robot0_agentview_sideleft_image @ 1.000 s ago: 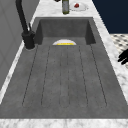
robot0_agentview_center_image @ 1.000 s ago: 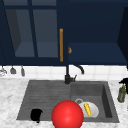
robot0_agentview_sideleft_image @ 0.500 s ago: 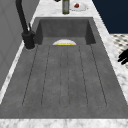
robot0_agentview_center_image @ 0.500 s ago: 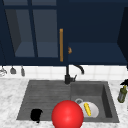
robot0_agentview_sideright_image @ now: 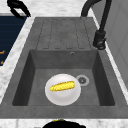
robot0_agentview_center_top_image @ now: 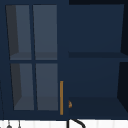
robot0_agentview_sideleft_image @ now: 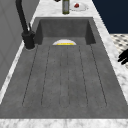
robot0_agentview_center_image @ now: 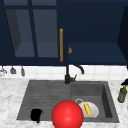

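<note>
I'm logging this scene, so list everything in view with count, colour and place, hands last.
Sink: one, dark grey, a basin at the right, a ribbed drainboard at the left.
Faucet: one, black, behind the sink.
Plate: one, white, on the basin floor beside the drain.
Corn cob: one, yellow, lying on the plate.
Ball: one, red, at the sink's front edge in the front view.
Bottle: one, olive green, on the counter right of the sink.
Wall cabinet: one, navy, glass door with a brass handle, right side open.
Left hand: one, black, at the drainboard's front left corner.
</note>
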Available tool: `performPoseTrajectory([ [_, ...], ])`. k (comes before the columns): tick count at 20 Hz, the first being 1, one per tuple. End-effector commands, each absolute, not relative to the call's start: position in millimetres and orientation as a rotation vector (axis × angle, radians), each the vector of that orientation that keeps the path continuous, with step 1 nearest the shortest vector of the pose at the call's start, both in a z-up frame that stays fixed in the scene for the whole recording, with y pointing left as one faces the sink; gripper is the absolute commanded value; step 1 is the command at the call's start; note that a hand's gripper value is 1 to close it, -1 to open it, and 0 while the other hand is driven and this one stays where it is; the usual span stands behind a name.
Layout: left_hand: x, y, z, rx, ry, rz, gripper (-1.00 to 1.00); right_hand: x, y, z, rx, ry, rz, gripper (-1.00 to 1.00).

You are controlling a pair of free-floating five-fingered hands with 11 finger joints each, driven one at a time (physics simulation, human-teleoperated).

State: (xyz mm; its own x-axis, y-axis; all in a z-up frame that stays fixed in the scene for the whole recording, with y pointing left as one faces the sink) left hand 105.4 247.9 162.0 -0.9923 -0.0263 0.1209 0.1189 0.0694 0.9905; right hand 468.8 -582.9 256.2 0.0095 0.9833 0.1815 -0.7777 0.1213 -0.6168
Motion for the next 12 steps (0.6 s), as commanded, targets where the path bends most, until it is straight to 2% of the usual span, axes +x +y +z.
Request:
performPoseTrajectory([
  [1, 105.4, 247.9, 162.0, -0.096, -2.217, -2.071, 0.00, 472.3, -578.9, 261.6, -0.410, -0.642, 1.478, -1.00],
  [12, 105.4, 247.9, 162.0, -0.096, -2.217, -2.071, 0.00, 454.0, -566.1, 270.7, -0.507, -0.719, 1.450, -1.00],
])
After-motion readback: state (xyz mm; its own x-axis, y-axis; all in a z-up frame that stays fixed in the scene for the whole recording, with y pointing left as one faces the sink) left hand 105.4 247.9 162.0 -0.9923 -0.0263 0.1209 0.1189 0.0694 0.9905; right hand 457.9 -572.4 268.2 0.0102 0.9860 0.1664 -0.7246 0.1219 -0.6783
